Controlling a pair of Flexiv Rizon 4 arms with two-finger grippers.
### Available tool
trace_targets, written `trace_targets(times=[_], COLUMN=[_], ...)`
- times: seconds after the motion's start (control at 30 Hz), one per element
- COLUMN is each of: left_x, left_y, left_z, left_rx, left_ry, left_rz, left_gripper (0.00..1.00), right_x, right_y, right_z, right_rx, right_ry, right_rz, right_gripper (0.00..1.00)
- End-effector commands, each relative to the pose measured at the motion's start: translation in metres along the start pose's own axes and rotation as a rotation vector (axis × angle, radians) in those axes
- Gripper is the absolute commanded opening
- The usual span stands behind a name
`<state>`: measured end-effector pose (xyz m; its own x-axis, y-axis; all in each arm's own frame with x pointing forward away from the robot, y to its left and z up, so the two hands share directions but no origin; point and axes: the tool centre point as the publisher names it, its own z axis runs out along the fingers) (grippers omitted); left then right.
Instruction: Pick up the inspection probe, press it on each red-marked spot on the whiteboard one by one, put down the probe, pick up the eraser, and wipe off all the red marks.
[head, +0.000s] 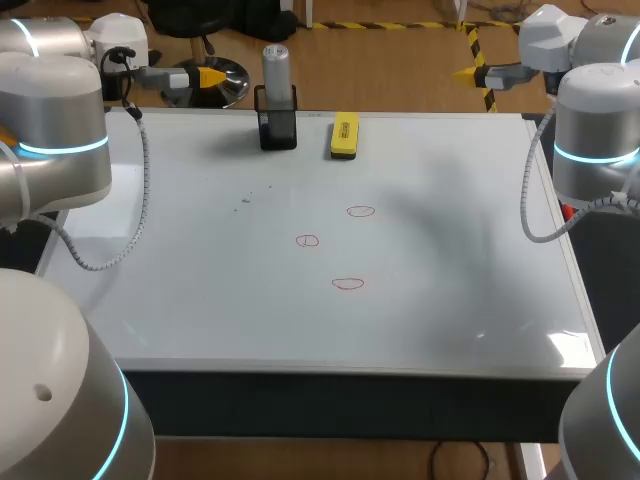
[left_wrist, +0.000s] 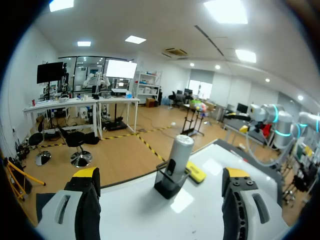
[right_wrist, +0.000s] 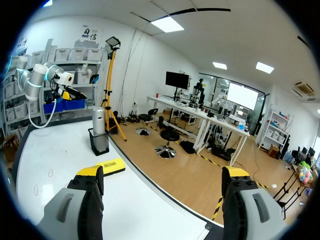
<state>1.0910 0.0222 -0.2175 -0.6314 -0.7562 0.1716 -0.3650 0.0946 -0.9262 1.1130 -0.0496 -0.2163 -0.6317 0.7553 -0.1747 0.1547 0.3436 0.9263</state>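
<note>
Glossy whiteboard (head: 450, 300) carries red ovals (head: 348, 283), a metallic cylindrical probe (head: 276, 68) and a yellow block eraser (head: 344, 135); left hand (left_wrist: 160, 175) and right hand (right_wrist: 162, 172) gape wide.

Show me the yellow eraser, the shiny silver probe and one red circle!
Yellow rectangular eraser (head: 344, 136), head view, middle of its top face.
Silver cylindrical probe (head: 276, 68), head view, its upright metal body.
Red drawn circle (head: 348, 283) nearest the robot, head view, its centre.

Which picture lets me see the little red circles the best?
The head view: it looks down on the whiteboard, so all three red circles show clearly. The right wrist view catches only tiny, faint ones; the left wrist view shows none.
</note>
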Motion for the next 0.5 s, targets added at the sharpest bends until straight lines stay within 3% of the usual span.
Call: trace_targets(times=[0.03,0.1,0.33,0.5], left_x=[0.000,0.000,0.001,0.011], left_y=[0.000,0.000,-0.006,-0.008], left_z=[0.000,0.000,0.011,0.021], left_rx=[-0.001,-0.001,0.075,0.128], left_ry=[0.002,0.002,0.162,0.364], left_rz=[-0.001,-0.001,0.131,0.223], left_gripper=[1.00,1.00,1.00,1.00], right_x=[0.000,0.000,0.000,0.000], right_y=[0.000,0.000,0.000,0.000], right_z=[0.000,0.000,0.000,0.000], right_rx=[0.002,0.002,0.002,0.002], right_ry=[0.001,0.001,0.001,0.001], right_rz=[0.000,0.000,0.000,0.000], right_gripper=[1.00,1.00,1.00,1.00])
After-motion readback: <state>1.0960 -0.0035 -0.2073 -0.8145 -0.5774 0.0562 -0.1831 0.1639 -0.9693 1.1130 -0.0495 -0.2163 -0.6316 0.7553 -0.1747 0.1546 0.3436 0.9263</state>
